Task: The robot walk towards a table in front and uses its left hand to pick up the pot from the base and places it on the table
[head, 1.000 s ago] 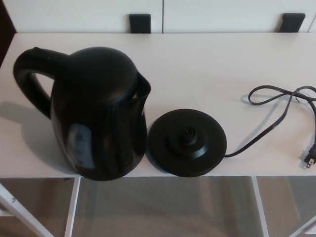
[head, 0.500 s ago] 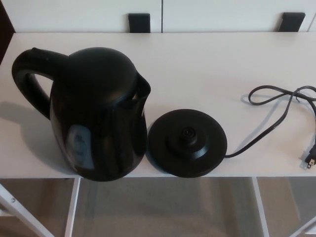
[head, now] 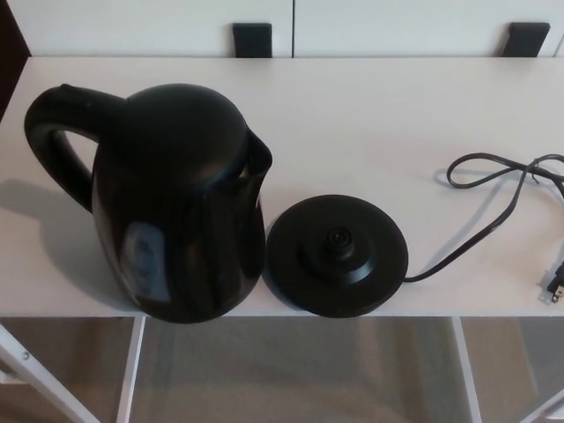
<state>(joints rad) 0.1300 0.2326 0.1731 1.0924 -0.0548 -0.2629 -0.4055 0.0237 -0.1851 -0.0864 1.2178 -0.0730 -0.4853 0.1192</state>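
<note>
Neither the robot's left hand nor its right hand shows in my head view, so I cannot tell how the fingers stand or whether they hold anything.

Black electric kettle [head: 176, 203] stands upright on the white tabletop [head: 379, 115], toward the front-left corner, its foot close to the front edge. It is off its base. Handle [head: 55, 132] arcs out toward the left edge; spout [head: 258, 160] faces right. A pale water-level window [head: 144, 262] shows low on the kettle's body. I can read no brand, label or lettering on the kettle; the body is glossy black and anything on it is too dark to make out.

Round black base [head: 337, 256] lies flat just right of the kettle, at the front edge, centre connector facing up. From here I cannot tell whether the kettle's wall touches the base's rim or sits just clear of it.

Black power cord [head: 480, 231] leaves the base's right side, runs toward the right edge and loops back. Its plug [head: 553, 287] lies near the right edge, prongs visible.

Two dark blocks [head: 253, 40] sit behind the far edge, one left of centre, one near the far-right corner.

Against half a second ago: the whole picture sits a touch further right, so my camera has shifted. Kettle, base and cord keep the same places relative to each other.
</note>
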